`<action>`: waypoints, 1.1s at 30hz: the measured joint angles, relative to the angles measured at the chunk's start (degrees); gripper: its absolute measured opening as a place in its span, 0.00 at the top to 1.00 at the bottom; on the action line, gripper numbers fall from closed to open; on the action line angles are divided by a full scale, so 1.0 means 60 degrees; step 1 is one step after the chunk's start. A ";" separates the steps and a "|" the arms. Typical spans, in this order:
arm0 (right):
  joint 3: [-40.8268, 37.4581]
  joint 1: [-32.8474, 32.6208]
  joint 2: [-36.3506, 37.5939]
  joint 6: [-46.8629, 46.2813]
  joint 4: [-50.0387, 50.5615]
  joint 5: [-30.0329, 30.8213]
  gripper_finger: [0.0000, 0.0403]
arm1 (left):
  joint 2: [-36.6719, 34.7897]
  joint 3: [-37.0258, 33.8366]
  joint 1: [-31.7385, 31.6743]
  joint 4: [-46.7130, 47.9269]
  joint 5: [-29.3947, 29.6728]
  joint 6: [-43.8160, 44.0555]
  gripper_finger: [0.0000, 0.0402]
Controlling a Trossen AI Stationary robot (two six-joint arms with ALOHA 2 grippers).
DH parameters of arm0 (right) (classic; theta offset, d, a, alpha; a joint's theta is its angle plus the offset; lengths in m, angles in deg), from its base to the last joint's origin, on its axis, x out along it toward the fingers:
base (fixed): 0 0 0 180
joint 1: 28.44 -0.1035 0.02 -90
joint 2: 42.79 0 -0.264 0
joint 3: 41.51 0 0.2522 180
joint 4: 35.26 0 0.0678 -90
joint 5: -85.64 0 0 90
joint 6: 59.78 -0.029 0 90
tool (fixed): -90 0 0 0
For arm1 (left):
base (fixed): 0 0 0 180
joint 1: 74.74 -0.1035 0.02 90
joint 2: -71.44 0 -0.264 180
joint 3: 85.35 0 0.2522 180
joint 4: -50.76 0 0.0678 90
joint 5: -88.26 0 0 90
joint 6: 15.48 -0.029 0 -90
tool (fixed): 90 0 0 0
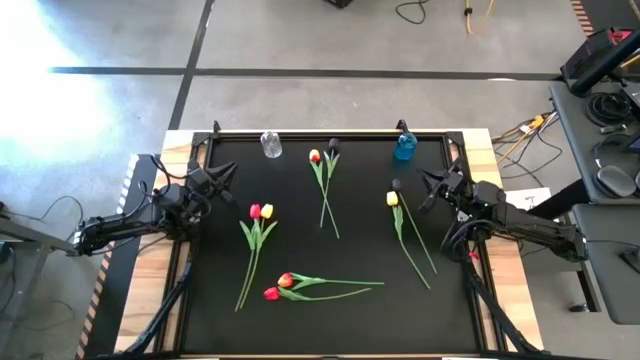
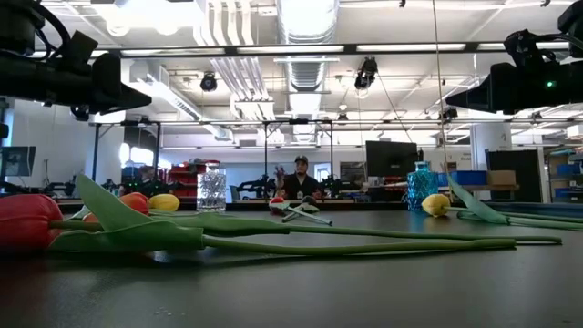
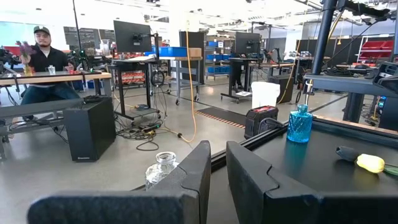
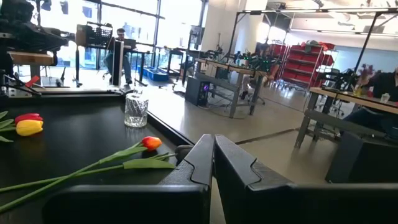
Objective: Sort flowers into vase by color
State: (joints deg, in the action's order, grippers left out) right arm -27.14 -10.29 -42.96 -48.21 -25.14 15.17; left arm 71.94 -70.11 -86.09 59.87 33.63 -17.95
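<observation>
Several tulips lie flat in pairs on the black table [image 1: 460, 300]. A red and a yellow one [image 1: 260, 212] are on the left, a yellow-red and a dark one [image 1: 322, 154] at far centre. A yellow and a dark one [image 1: 394, 196] lie on the right, an orange-red and a red one [image 1: 280, 286] near the front. A clear vase [image 1: 271, 143] and a blue vase [image 1: 404, 147] stand at the far edge. My left gripper [image 1: 222, 177] hovers at the left side, open by a narrow gap [image 3: 218, 168]. My right gripper [image 1: 428, 186] hovers at the right side, shut [image 4: 214, 158].
The table has a raised black frame, with wooden boards [image 1: 505, 300] at its left and right sides. A person [image 2: 301, 178] sits beyond the far edge, apart from the table. Bare table surface lies between the flower pairs.
</observation>
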 joint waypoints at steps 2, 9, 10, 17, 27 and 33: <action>-0.0002 0.0000 0.0000 0.0000 0.0000 -0.0004 0.98 | 0.0000 0.0002 -0.0001 0.0000 0.0000 0.0000 0.91; -0.0004 0.0000 0.0000 0.0234 -0.0033 0.0000 0.98 | 0.0000 0.0004 0.0000 0.0000 0.0000 -0.0001 0.91; -0.0004 0.0000 0.0000 0.0486 -0.0087 0.0006 0.98 | -0.0001 0.0004 -0.0001 0.0000 0.0000 0.0002 0.91; -0.0004 0.0000 0.0000 0.2999 -0.0172 0.0009 0.98 | -0.0002 0.0002 0.0002 0.0000 0.0000 -0.0002 0.91; -0.0004 0.0000 -0.0066 0.4836 -0.0372 -0.1996 0.98 | -0.0002 0.0004 0.0002 0.0000 0.0000 -0.0001 0.91; -0.0004 0.0000 -0.0117 0.1194 -0.1182 -0.4633 0.98 | -0.0002 0.0004 0.0002 0.0000 0.0000 -0.0002 0.91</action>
State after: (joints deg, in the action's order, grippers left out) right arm -27.17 -10.29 -43.66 -41.04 -32.24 -12.63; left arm 71.93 -70.09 -86.08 59.87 33.63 -17.96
